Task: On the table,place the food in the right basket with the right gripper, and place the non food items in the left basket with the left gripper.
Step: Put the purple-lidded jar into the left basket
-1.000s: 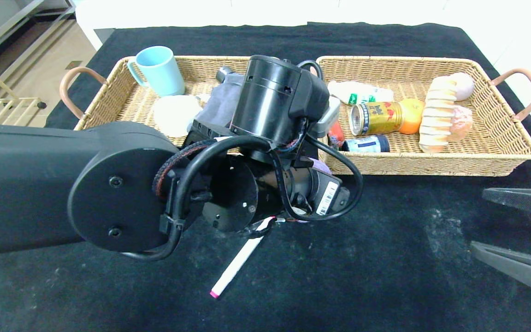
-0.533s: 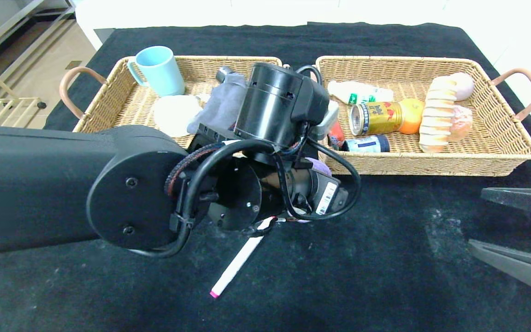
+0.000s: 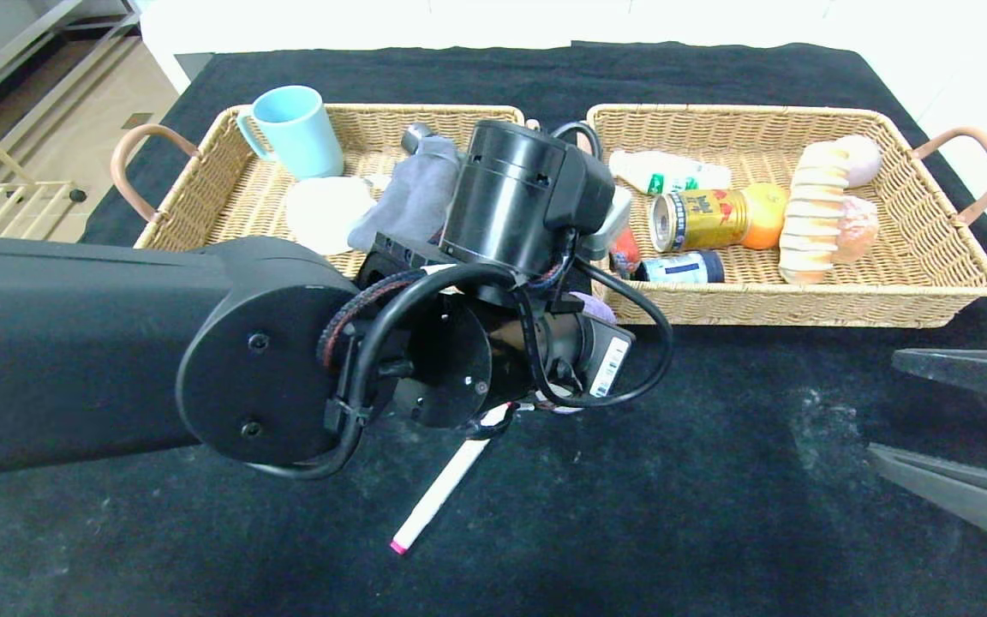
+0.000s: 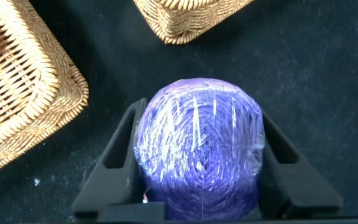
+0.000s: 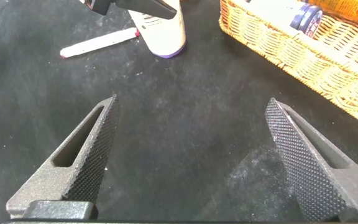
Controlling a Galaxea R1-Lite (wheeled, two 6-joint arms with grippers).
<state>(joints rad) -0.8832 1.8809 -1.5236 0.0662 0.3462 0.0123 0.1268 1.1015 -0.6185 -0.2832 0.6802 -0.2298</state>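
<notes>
the left basket [image 3: 202, 154] sits at the far left of the black worktop [image 3: 716, 480], holding a light blue mug [image 3: 292, 130], a white lump [image 3: 326, 210] and a grey cloth [image 3: 412, 193]. just in front of the gap between the baskets, the left gripper [image 4: 197, 186] is clamped on a cream-white and purple cylindrical container, one finger [image 4: 114, 165] pressed to each side; the container is longer than it is wide, and its wrapped top faces the wrist camera. in the head view the arm hides most of it. a white marker [image 3: 438, 493] with a pink tip lies on the worktop near the container, its length running diagonally, pink end toward the robot. the right basket [image 3: 930, 283] holds a white bottle [image 3: 665, 171], a gold can [image 3: 699, 218], an orange [image 3: 766, 214], a small dark jar [image 3: 682, 268] and stacked pastries [image 3: 819, 210]. the right gripper [image 5: 194, 162] hovers wide and empty at the near right.
</notes>
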